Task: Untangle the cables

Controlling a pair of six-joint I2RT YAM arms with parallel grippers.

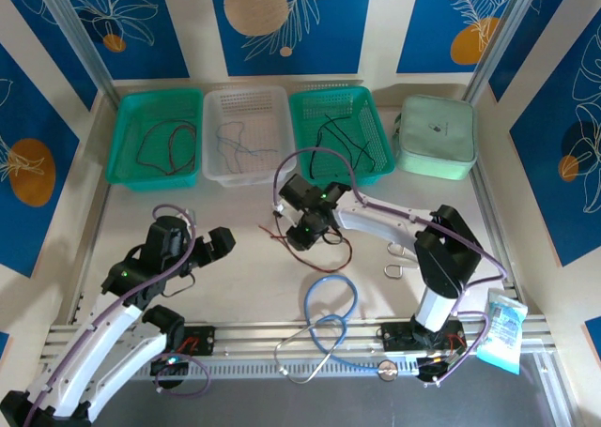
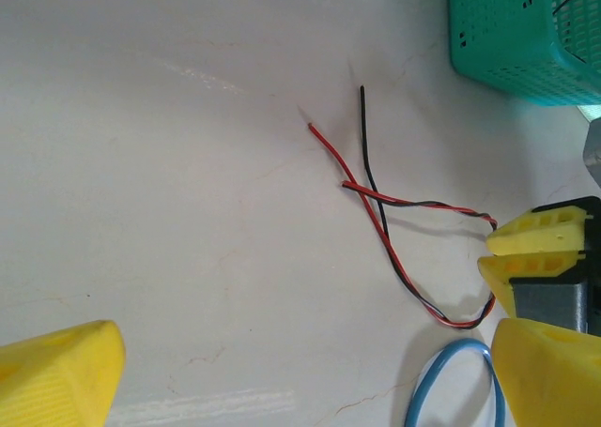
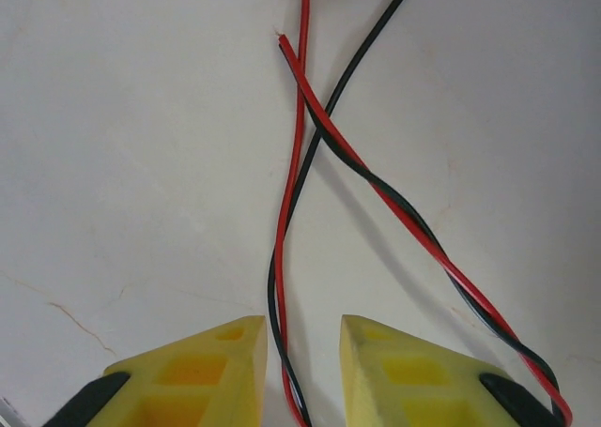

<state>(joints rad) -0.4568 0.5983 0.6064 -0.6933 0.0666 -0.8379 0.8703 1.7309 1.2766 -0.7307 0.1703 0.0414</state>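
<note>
**Right arm's sitting right over the cables (image 3: 310, 122)**

The red-black pair lies in the middle of the table (image 1: 254, 296), one strand running straight out between the right gripper (image 3: 303, 338) fingers (parted a bit, not pinching). Left gripper (image 2: 300, 389) gapes wide, empty, farther off left.

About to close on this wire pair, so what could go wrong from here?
1. The red and black cables cross and twist together just ahead of the right pincer; pulling could tighten the twist.
2. Their loop lies close to the blue tube; dragging might snag it.
</note>
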